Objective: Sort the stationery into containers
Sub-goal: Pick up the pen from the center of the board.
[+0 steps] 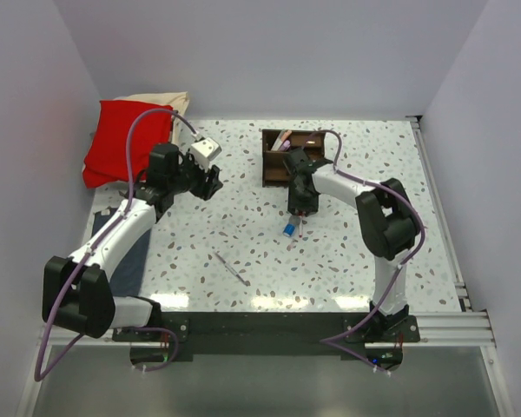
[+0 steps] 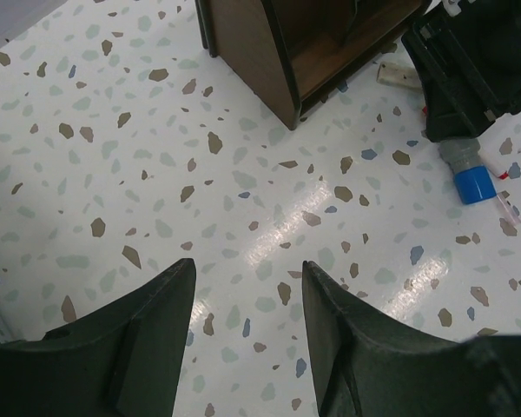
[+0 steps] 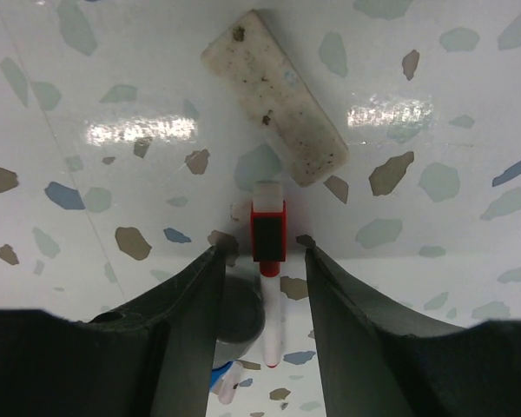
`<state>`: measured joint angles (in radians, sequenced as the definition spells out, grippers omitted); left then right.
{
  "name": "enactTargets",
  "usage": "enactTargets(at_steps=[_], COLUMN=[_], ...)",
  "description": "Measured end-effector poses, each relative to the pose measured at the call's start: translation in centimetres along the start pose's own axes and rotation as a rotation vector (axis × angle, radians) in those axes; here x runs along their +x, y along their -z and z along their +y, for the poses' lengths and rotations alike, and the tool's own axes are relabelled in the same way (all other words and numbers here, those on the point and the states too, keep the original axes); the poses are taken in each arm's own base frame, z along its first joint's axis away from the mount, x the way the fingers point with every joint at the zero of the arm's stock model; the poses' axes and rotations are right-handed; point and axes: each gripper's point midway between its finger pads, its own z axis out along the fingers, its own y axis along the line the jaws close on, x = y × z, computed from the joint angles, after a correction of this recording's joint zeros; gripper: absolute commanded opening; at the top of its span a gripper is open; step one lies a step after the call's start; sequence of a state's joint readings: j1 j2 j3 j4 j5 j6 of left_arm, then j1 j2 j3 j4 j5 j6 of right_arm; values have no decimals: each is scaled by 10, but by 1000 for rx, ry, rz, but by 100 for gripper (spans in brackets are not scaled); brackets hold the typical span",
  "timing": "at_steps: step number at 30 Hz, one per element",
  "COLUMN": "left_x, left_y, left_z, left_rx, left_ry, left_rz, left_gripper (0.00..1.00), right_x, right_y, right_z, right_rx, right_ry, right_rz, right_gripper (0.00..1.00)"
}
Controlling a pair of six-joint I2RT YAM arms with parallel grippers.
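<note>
fingers (image 3: 187, 330) of the right gripper (image 3: 262, 248) stand parted, one on each side of a red-and-white pen (image 3: 268, 234). a gap shows on both sides, so the pen is straddled but not gripped. the gripper points straight down at the terrazzo table (image 1: 243, 221). this approach probably lets the fingers close across the narrow barrel.

a grey-and-blue cylinder (image 2: 465, 172) lies just beside the pen, partly under the left finger of this gripper. closing may nudge it. a speckled white eraser (image 3: 273, 109) lies just beyond the pen tip, touching it or nearly so.

the dark wooden organizer (image 1: 267, 165) stands just behind the right gripper. it is near enough for a short carry once the pen is gripped. a pinkish item (image 1: 282, 139) already rests in a rear compartment.

the left gripper (image 2: 247, 295) is open and empty above bare table, well to the left of the organizer. this position appears to keep it out of the right arm's work area.

a thin grey pen (image 1: 232, 268) lies alone near the front of the table, unsorted.
</note>
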<state>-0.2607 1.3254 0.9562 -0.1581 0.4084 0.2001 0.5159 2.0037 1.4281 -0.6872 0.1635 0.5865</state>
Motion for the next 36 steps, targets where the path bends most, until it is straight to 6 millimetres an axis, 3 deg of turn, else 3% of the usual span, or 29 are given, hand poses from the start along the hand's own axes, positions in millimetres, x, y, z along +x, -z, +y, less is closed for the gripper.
enactTargets(at_steps=[5, 15, 31, 33, 36], left_x=[0, -3, -3, -3, -4], left_y=[0, -2, -4, -4, -4], left_z=[0, 0, -3, -3, -3], left_rx=[0, 4, 16, 17, 18], left_ry=[5, 27, 45, 45, 45], left_rz=[0, -17, -21, -23, -25], left_gripper=[57, 57, 57, 57, 57], right_x=[0, -1, -19, -18, -17], right_y=[-2, -3, -9, -9, -9], right_z=[-1, -4, 5, 4, 2], right_rx=[5, 19, 15, 12, 13], right_ry=[1, 7, 24, 22, 22], right_rz=[-2, -13, -48, -55, -71], right_gripper=[40, 41, 38, 29, 6])
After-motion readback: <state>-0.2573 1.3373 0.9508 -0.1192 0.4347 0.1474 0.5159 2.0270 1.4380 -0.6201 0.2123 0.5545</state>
